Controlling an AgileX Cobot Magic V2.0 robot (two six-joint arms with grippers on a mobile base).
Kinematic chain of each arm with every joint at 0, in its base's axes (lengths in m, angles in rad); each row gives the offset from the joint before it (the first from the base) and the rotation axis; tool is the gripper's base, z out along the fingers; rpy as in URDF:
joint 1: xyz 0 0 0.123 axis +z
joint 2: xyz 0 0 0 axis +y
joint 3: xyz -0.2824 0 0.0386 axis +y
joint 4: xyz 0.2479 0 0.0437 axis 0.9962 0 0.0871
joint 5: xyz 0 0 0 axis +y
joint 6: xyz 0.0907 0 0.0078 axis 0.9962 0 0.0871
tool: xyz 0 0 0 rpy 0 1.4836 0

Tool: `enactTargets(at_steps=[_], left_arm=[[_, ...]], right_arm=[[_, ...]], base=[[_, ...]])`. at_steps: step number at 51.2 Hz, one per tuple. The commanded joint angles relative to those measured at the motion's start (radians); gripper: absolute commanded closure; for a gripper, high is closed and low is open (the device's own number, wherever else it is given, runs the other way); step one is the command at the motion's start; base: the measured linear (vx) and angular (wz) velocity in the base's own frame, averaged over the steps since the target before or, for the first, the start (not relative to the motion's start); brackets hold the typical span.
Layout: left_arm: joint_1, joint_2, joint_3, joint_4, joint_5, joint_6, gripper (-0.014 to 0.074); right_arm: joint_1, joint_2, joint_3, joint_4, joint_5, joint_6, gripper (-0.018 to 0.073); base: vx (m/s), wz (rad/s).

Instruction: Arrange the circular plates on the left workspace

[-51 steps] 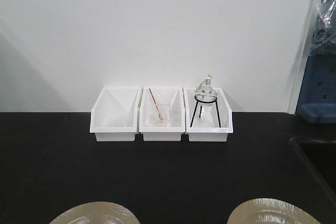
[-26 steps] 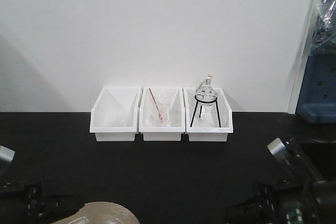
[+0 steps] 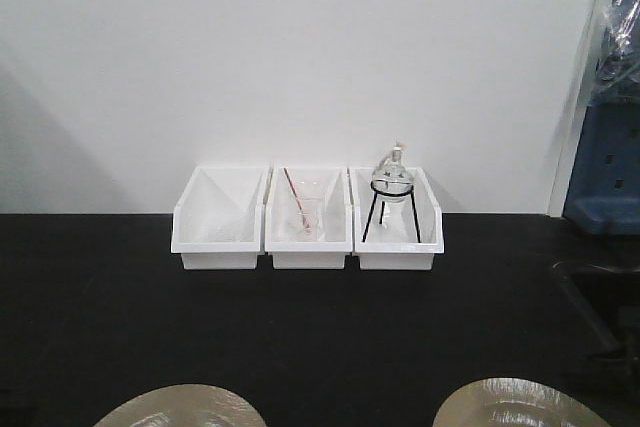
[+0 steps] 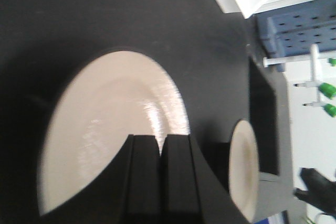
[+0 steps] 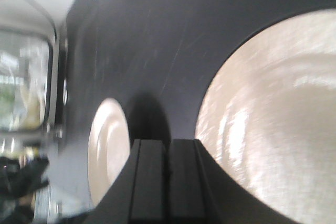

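Left pincer (image 4: 160,139): pressed narrow, empty; glossy tan round plate (image 4: 110,129) just ahead, beneath.
Right pincer (image 5: 169,142): narrow, empty.
Second tan round plate (image 4: 242,171): nearer Right pincer.

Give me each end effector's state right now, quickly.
Left end effector: closed, holding nothing.
Right end effector: closed, holding nothing.

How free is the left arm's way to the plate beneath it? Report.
Probably yes: the left gripper, jaws together, hangs over the left plate, nothing between. It must open first.
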Motion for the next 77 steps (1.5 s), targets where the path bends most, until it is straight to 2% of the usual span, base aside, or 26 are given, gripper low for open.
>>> enactTargets(at_steps=[1, 6, 14, 21, 29, 32, 40, 48, 66, 71, 76, 77], left_arm=[[0.049, -0.032, -0.027, 0.014, 0.039, -0.007, 0.0596], [0.051, -0.032, -0.027, 0.021, -0.008, -0.003, 0.0596], [0.050, -0.031, -0.027, 0.033, -0.026, -0.002, 0.0595], [0.050, -0.006, -0.027, 0.063, -0.023, 0.093, 0.0559], [0.011, 0.026, -0.027, 0.057, -0.033, 0.138, 0.0444], [-0.010, 0.045, -0.027, 0.057, -0.047, 0.161, 0.0380], [-0.075, 0.110, -0.027, 0.054, -0.053, 0.163, 0.0210], [-0.139, 0.163, -0.027, 0.055, -0.074, 0.163, 0.0133], [-0.267, 0.266, -0.027, -0.035, -0.088, 0.163, 0.0155], [-0.283, 0.282, -0.027, -0.045, -0.088, 0.162, 0.0248], [-0.289, 0.289, -0.027, -0.055, -0.081, 0.154, 0.0468], [-0.289, 0.289, -0.027, -0.059, -0.078, 0.154, 0.0486]], right_arm=[[-0.067, -0.048, -0.028, 0.055, 0.040, -0.004, 0.0563], [-0.100, -0.049, -0.028, 0.059, 0.030, -0.004, 0.0563], [-0.098, -0.049, -0.028, 0.062, 0.023, -0.007, 0.0563], [-0.098, -0.049, -0.028, 0.062, 0.023, -0.007, 0.0563], [-0.097, -0.049, -0.028, 0.062, 0.022, -0.007, 0.0563], [-0.097, -0.049, -0.028, 0.062, 0.022, -0.007, 0.0563], [-0.097, -0.049, -0.028, 0.062, 0.022, -0.007, 0.0563], [-0.097, -0.049, -0.028, 0.062, 0.022, -0.007, 0.0563], [-0.097, -0.049, -0.028, 0.062, 0.022, -0.007, 0.0563], [-0.097, -0.049, -0.028, 0.062, 0.025, -0.007, 0.0563], [-0.097, -0.049, -0.028, 0.062, 0.027, -0.007, 0.0563], [-0.097, -0.049, -0.028, 0.062, 0.027, -0.007, 0.0563]], base=[[0.00, 0.00], [0.00, 0.00], [0.00, 0.00], [0.00, 0.00], [0.00, 0.00], [0.00, 0.00], [0.00, 0.00], [0.00, 0.00], [0.00, 0.00], [0.00, 0.00], [0.00, 0.00], [0.00, 0.00]])
